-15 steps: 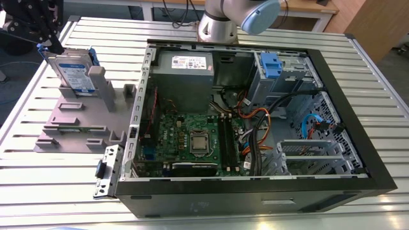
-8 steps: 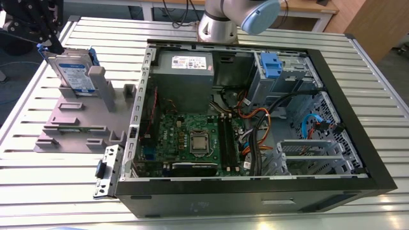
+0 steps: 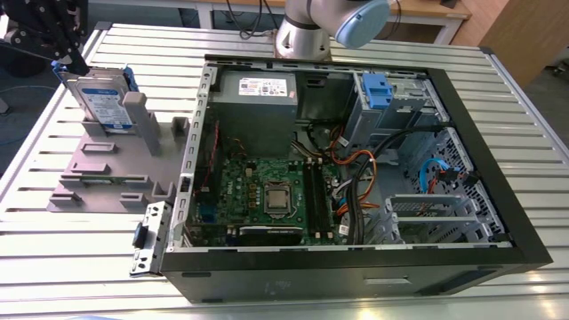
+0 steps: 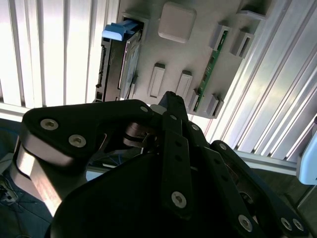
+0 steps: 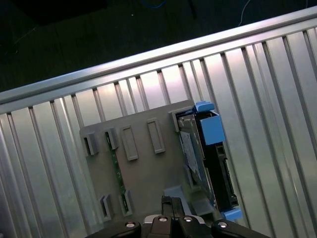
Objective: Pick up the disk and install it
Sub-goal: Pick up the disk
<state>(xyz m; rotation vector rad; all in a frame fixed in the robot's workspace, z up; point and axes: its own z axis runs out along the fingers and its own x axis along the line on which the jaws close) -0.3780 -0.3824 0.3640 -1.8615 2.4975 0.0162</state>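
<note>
The disk (image 3: pixel 100 100) stands on edge in the far slot of the grey stand (image 3: pixel 98 167), at the exterior view's left; its silver body and blue bracket show. In both wrist views the disk (image 4: pixel 124 64) (image 5: pixel 208 158) lies along one side of the stand (image 4: pixel 188 49) (image 5: pixel 138 173). My black gripper (image 3: pixel 78 65) hangs just above the disk's far top corner. Its fingers meet at the tips (image 4: pixel 168 96) (image 5: pixel 171 201), shut with nothing seen between them. I cannot tell whether the tips touch the bracket.
An open computer case (image 3: pixel 498 200) lies on the slatted metal table (image 3: pixel 53 267) to the exterior view's right of the stand. A drive bay with a blue bracket (image 3: pixel 377 90) sits in its far corner. The arm's base (image 3: pixel 302 37) stands behind the case.
</note>
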